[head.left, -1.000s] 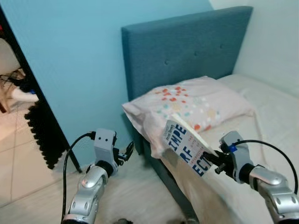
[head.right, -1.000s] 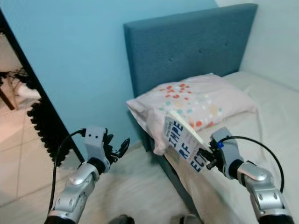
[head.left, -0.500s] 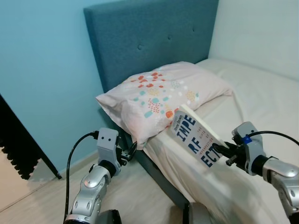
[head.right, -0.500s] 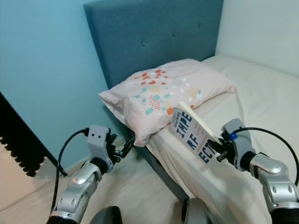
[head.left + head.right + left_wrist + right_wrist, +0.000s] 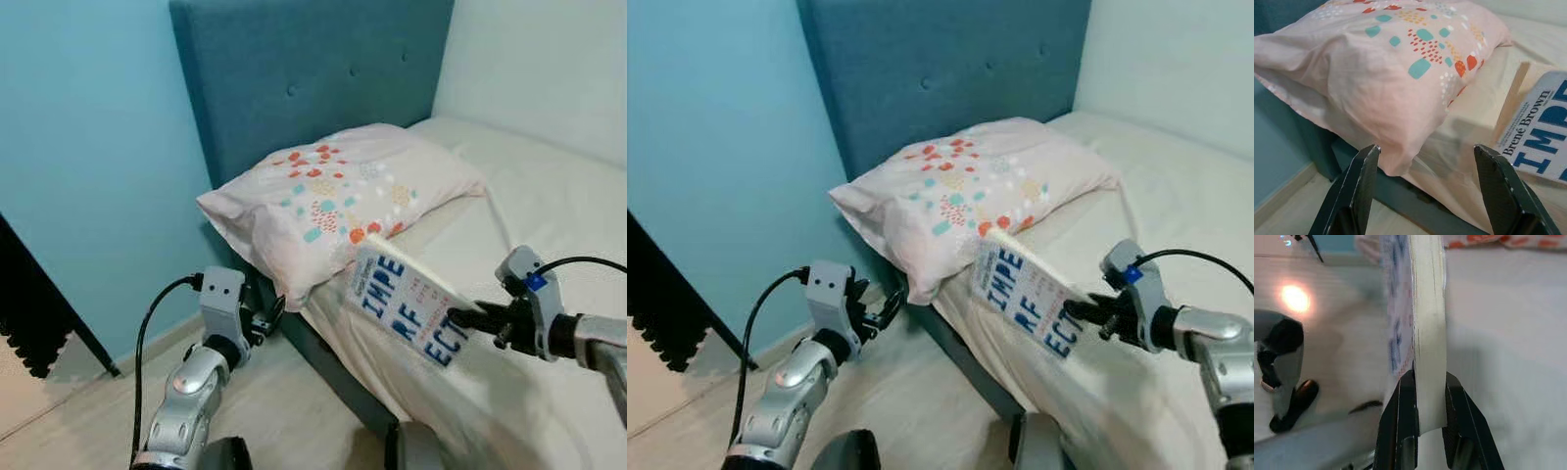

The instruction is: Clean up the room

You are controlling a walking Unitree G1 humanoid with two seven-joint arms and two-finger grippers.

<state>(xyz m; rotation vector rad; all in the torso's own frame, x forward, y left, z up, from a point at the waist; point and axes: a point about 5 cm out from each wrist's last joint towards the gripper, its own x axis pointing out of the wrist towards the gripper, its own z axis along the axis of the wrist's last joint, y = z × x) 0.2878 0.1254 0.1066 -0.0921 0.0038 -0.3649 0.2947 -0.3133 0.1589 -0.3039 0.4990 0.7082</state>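
Book (image 5: 407,305), white-covered with big blue letters, is pinched at its lower corner between the two black fingers of the right gripper (image 5: 468,318), held in the air above the near edge of the bed (image 5: 549,196). Its long axis runs from about ten o'clock down to four o'clock in the head views, the top end aimed toward the pillow (image 5: 333,191) and the gripped end toward the wrist. The cover faces up and toward the camera; the pale page block (image 5: 1427,323) shows along the far edge, clamped tight in the right wrist view.

The pillow, pink with orange and teal spots, lies at eleven o'clock of the book, against the teal headboard (image 5: 304,69), one corner hanging past the mattress side.

The left gripper (image 5: 1425,191) hovers low beside the bed frame, at eight o'clock of the book, fingers spread wide and holding nothing, pointing at the pillow's overhanging corner.

Compared with half a second ago, the book has tipped flatter, its long axis closer to level, and the right wrist has drawn out toward three o'clock. The left arm holds much the same pose.
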